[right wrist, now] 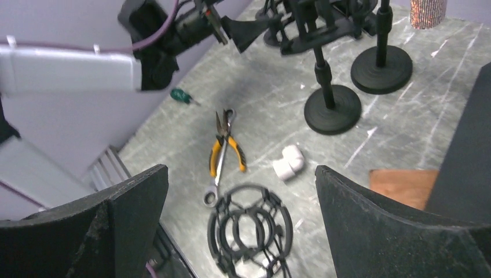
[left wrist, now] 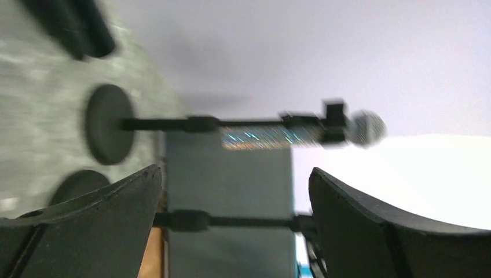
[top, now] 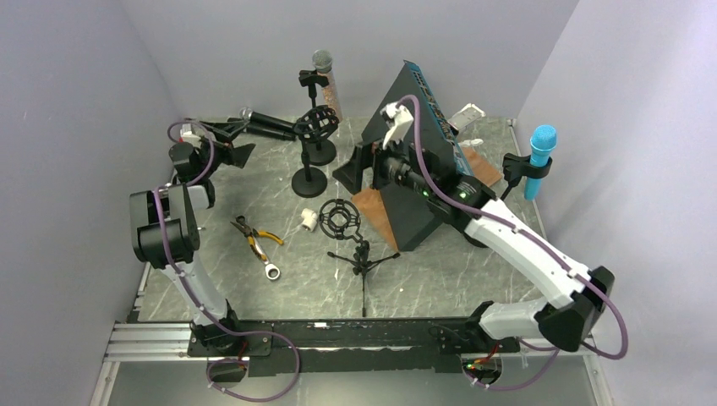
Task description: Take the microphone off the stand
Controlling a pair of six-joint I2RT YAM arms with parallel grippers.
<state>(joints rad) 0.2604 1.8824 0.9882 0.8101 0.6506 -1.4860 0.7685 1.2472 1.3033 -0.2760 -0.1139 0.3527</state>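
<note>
Subject of the task, as we read it: black microphone (top: 272, 125), a slim, matte, dark barrel. It lies level at the far left of the counter (top: 220, 254), and its right end rests on the counter behind a round black shock mount (top: 318, 121). The mount tops a stand (top: 309, 182) with a round disc base and an upright pole.

Left gripper (top: 245, 139): we log it just left of the microphone's left end, jaws spread wide. We cannot tell whether it touches. In its wrist view the left gripper (left wrist: 234, 171) frames two blurred stand poles.

Right gripper (right wrist: 240, 171): jaws wide apart, well to the right of the stand and facing the near left of the counter.

Also on the counter:
- glitter microphone (top: 325, 72), silver grille, clipped on a second stand just beyond the first
- blue microphone (top: 539, 156), clipped upright at the far right
- empty shock mount (top: 340, 218) on a small tripod, near centre
- white pipe elbow (top: 309, 218) just left of it
- yellow-handled pliers (top: 258, 237) and a wrench (top: 272, 271), near left
- green screwdriver (right wrist: 180, 96) by the left wall
</note>
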